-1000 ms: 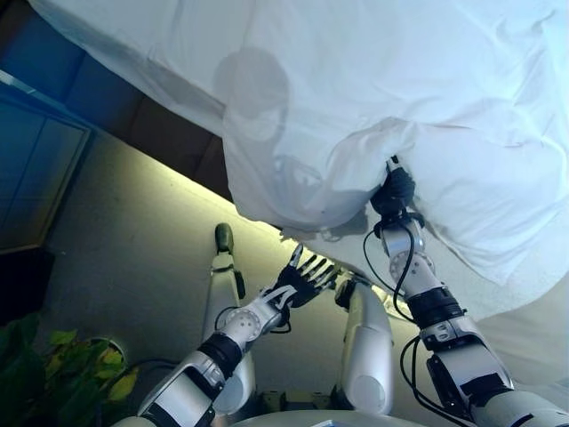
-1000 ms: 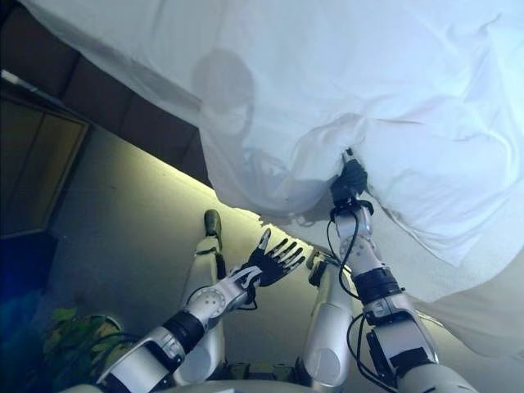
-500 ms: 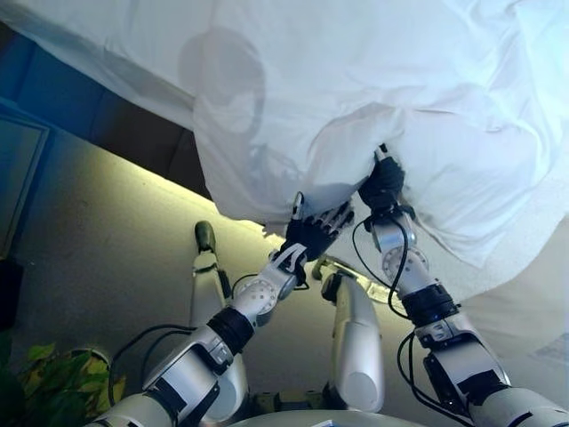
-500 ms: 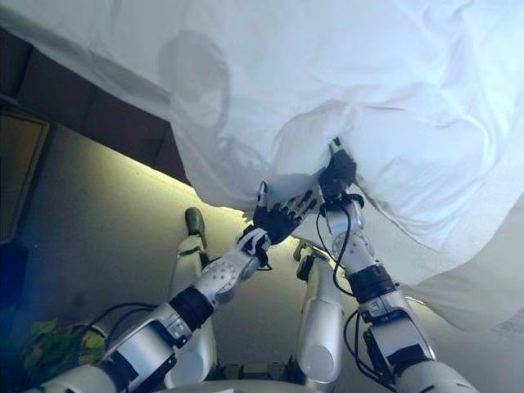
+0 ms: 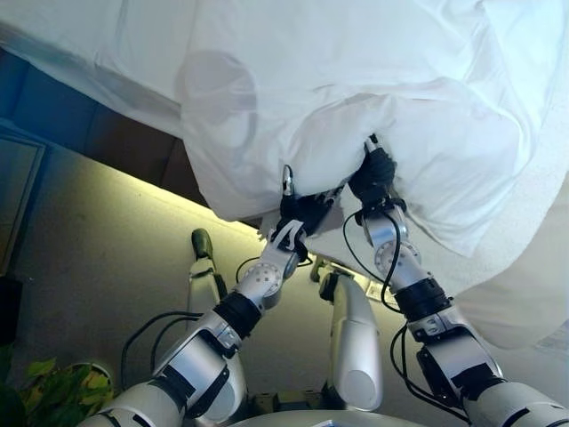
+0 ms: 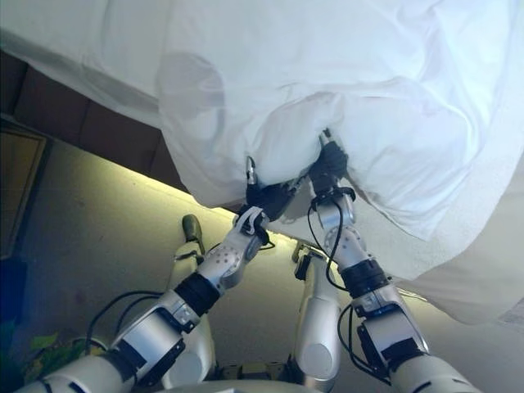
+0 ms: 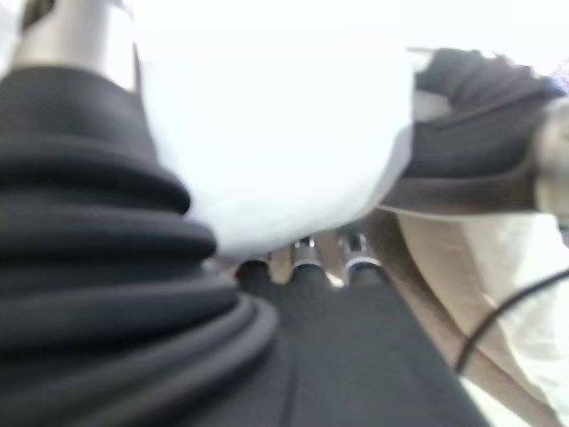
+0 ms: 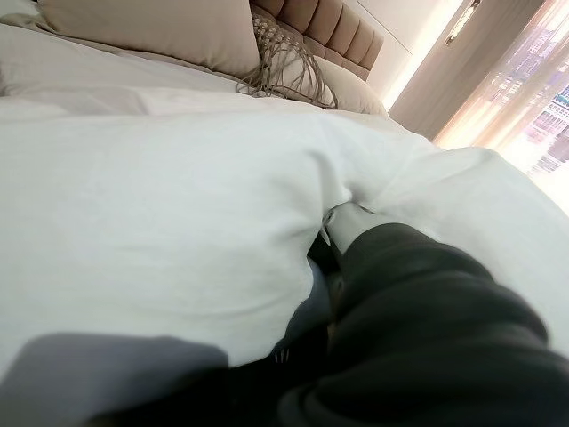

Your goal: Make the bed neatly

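The white duvet (image 5: pixel 373 116) bunches over both hands at the bed's edge, bare floor (image 5: pixel 98 258) open below. Right hand (image 5: pixel 372 176) and left hand (image 5: pixel 300 212) sit beneath its folds; finger positions cannot be told.

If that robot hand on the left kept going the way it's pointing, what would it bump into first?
Most likely the white duvet. The left robot hand points up into the bunched edge hanging off the bed, beside the right robot hand, with its fingertips already tucked under the cloth.
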Controlling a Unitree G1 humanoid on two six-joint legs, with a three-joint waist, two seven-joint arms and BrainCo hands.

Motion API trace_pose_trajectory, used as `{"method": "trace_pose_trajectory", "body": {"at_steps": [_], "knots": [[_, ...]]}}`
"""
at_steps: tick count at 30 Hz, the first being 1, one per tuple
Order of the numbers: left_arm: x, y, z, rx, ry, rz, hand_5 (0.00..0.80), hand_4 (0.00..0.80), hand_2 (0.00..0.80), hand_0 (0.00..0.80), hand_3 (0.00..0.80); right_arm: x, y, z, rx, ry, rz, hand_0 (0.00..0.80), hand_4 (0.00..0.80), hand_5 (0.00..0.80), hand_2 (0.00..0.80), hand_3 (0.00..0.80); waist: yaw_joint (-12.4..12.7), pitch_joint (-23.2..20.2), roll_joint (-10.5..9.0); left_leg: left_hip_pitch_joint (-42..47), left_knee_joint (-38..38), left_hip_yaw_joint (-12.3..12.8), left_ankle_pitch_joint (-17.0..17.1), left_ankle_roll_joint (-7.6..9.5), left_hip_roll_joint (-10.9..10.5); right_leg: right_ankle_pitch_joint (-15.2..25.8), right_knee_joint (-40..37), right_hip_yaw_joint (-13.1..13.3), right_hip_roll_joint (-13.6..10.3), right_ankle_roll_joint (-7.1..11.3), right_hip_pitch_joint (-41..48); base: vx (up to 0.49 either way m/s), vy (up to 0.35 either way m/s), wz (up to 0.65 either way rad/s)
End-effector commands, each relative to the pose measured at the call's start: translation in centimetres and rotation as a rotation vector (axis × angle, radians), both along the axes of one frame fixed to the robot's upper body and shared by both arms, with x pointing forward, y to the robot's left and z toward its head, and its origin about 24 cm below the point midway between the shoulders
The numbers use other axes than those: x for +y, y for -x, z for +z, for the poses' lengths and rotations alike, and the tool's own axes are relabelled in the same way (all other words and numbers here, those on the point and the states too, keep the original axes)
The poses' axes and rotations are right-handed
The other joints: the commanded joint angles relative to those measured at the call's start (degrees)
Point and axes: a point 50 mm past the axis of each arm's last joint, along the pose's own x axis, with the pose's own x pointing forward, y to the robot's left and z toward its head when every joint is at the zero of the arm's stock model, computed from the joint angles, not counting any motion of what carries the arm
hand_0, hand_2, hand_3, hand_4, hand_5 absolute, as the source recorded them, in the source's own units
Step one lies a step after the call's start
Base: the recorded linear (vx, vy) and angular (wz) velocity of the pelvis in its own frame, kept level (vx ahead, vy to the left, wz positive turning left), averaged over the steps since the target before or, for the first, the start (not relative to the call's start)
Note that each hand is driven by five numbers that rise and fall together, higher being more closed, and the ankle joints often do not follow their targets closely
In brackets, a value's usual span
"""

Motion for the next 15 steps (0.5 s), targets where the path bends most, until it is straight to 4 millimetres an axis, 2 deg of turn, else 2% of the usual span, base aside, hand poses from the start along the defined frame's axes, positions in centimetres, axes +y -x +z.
{"method": "trace_pose_trajectory", "body": {"at_steps": [1,8,15], "knots": [[-2.8,-0.5,5.0,-0.170,0.095,-0.051,0.000,0.000,0.000,0.000,0.000,1.7,0.5,5.4,-0.234,-0.002,0.062,0.800,0.800,0.800,0.800,0.800,0.3,-0.2,-2.23,-1.1,3.6,-0.7,0.5,-1.70,3.1,13.3,-10.9,2.2,-4.1,6.40,2.9,0.000,0.000,0.00],[0.3,-2.6,5.5,-0.225,0.064,0.122,0.000,0.000,0.000,0.000,0.000,2.0,0.3,4.5,-0.207,-0.020,0.075,0.800,0.800,0.800,0.800,0.800,0.0,-0.2,-2.49,0.6,3.7,0.0,0.2,-1.89,4.0,12.7,-11.2,2.2,-3.5,6.07,4.8,0.003,0.000,-0.01],[5.1,-4.1,5.2,-0.251,0.044,0.315,0.000,0.000,0.000,0.000,0.000,1.2,0.3,2.8,-0.147,-0.019,0.041,0.800,0.800,0.800,0.800,0.800,-0.1,-0.6,-1.62,2.4,3.6,0.6,-0.4,-1.75,3.2,11.9,-10.9,2.9,-3.7,5.56,6.2,0.029,0.034,-0.04]]}}
